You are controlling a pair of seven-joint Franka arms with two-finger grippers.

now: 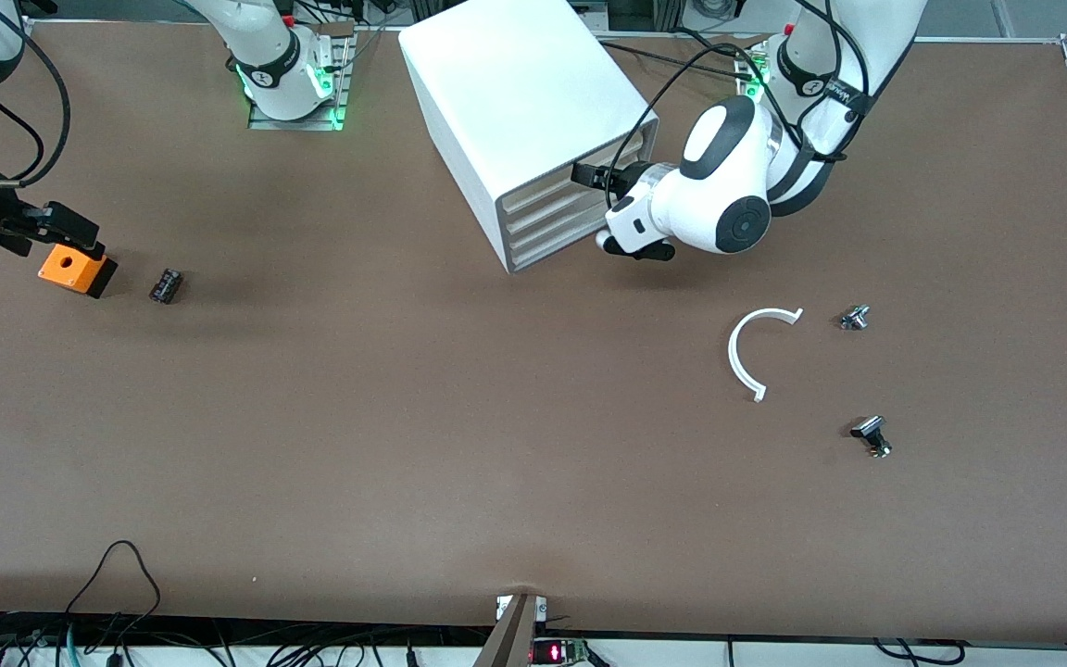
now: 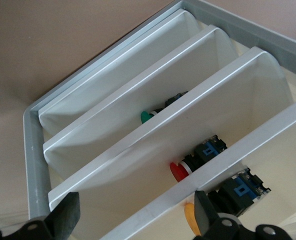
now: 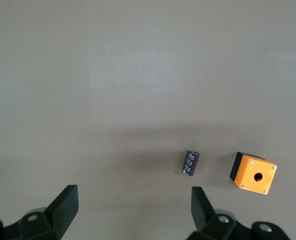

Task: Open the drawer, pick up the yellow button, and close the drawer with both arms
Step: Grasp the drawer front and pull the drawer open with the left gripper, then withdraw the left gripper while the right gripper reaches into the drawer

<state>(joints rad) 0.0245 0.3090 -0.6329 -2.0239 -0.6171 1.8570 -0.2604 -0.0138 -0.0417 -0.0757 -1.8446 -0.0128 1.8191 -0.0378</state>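
**Both grippers wide and empty; left one at the cabinet front**

Going across the front view, the right gripper [image 1: 66, 232] comes first, hanging at the right arm's end of the worktop [image 1: 404, 417], high above the orange cube with a hole [image 1: 76, 270]. Its fingers [image 3: 63, 202] stand spread wide and hold nothing. A small black part [image 1: 166, 285] lies just beside the cube.

Next comes the white cabinet [image 1: 520, 102], set at an angle near the robots' bases, its four shallow trays facing the left arm. The left gripper [image 1: 600, 176] sits right at that open front, level with the upper trays; its fingers [image 2: 68, 212] are also fully apart and grip nothing. Whether they touch a tray rim I cannot tell.

The drawer [image 2: 268, 145] is the tray closest to that gripper in the left wrist view, and the button [image 2: 190, 216] lies inside it, orange cap showing by one fingertip. The trays below hold a red-capped and a green-capped button.

Toward the left arm's end lie a white curved strip [image 1: 745, 352] and two small metal parts [image 1: 855, 318].
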